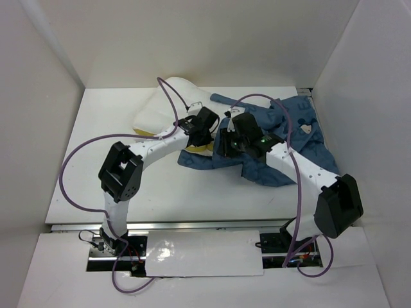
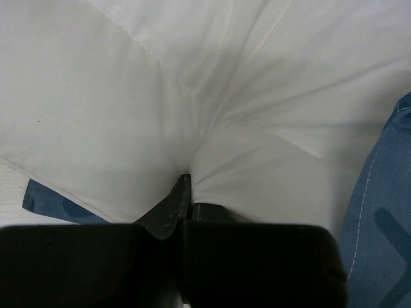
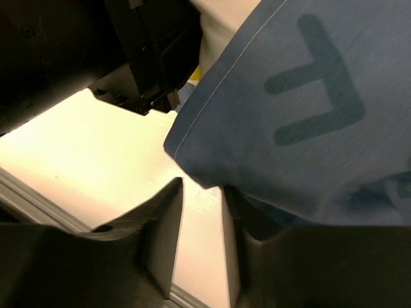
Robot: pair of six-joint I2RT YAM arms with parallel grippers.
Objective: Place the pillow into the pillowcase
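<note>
Pillow (image 1: 164, 109): lies on the far part of the table (image 1: 192, 199), left of centre. Its right end reaches the pillowcase (image 1: 289, 128). Yellow piping (image 1: 144, 131) shows along its near edge.

Pillowcase: lies crumpled on the far right part of the table, just beside the pillow and touching it where the two grippers meet. The top view does not show how far the pillow sits inside the case.

Left gripper (image 1: 204, 125): positioned at the right end of the pillow. In the left wrist view, the left gripper (image 2: 189, 192) is clenched on a pinch of white fabric of the pillow (image 2: 192, 96), and creases radiate from the grip. Blue cloth of the pillowcase (image 2: 379, 212) lies at the right edge of this view, and a small patch shows at the lower left.

Right gripper (image 1: 226, 144): positioned just right of the left gripper, at the left edge of the pillowcase. In the right wrist view, the right gripper (image 3: 202, 215) has its fingers (image 3: 164, 221) parted, with bare table (image 3: 96, 147) visible in the gap. A hemmed edge of the pillowcase (image 3: 289, 115), printed with a dark letter, drapes over the right-hand finger. Nothing is clamped between the jaws. The black body of the left gripper (image 3: 141, 64) lies at the upper left of this view, with the white pillow (image 3: 218, 32) beside it
</note>
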